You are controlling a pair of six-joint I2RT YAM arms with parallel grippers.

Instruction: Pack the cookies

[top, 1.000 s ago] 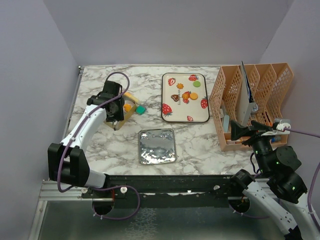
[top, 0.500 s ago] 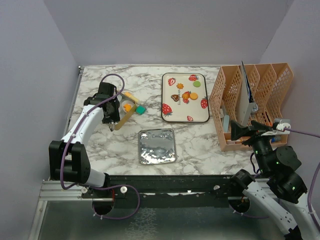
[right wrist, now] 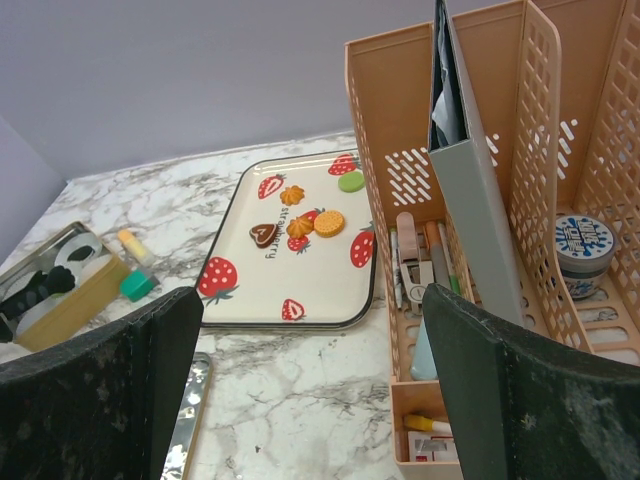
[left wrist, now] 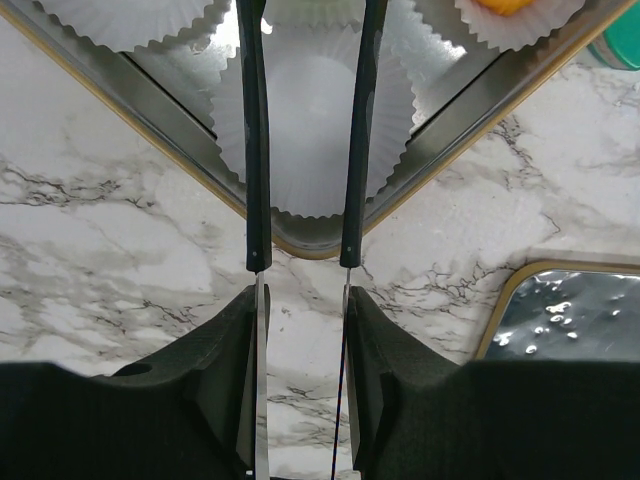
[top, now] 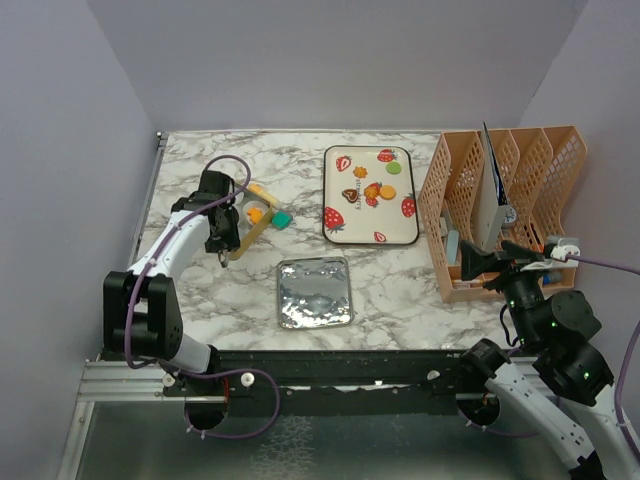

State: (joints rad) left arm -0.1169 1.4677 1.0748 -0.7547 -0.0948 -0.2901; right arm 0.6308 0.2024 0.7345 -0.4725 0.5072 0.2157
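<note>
- Cookies (top: 370, 190) loose on the far half of the strawberry-print tray (top: 360, 222), mid-tabletop (top: 400, 285).
- Left end effector (left wrist: 305, 30) partly open, gripping something, poised over a white paper cup (left wrist: 300, 150) inside a gold-rimmed tin (left wrist: 470, 95), well apart from the tray.
- Right end effector (right wrist: 310, 300) spread wide, empty, near the orange file rack (top: 530, 170).

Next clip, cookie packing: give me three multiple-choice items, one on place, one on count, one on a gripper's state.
1. Most cookies lie: A) in the tin B) on the white tray C) in the right gripper.
2. Green cookies on the tray: A) one B) three C) none.
3. The right gripper is: A) shut B) shut on a cookie C) open, empty.
Key: B, five lie on it; A, a single green one near the far edge; C, jaws stand wide, nothing between.
</note>
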